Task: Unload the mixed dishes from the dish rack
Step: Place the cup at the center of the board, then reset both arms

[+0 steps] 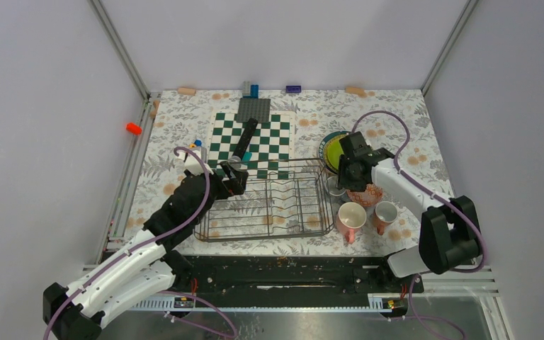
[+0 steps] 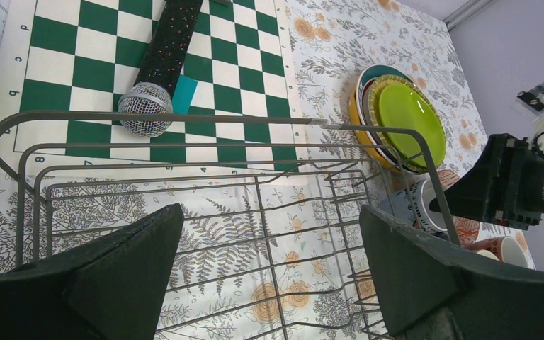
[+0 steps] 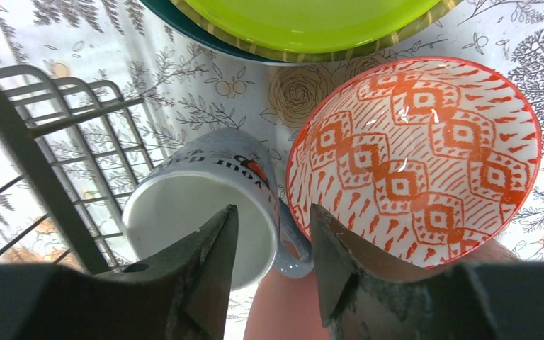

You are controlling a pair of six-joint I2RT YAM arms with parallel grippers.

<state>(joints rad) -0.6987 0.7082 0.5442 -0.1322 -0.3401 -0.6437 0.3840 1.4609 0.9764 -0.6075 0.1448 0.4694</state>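
While straddling the rim of the small grey cup (image 3: pixel 191 205) with the right gripper (image 3: pixel 274 210), clamped or not untellable, judging it light, slick, chippable; holding the left gripper (image 2: pixel 270 212) splayed.

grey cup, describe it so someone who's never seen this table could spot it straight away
Find the dark wire dish rack and go to its right end. Just off that end, beside the red-patterned bowl, sits the grey cup, with the right gripper straddling its rim. Unlike the large pink mug and small salmon mug nearby, it is grey with dark lettering and white inside.
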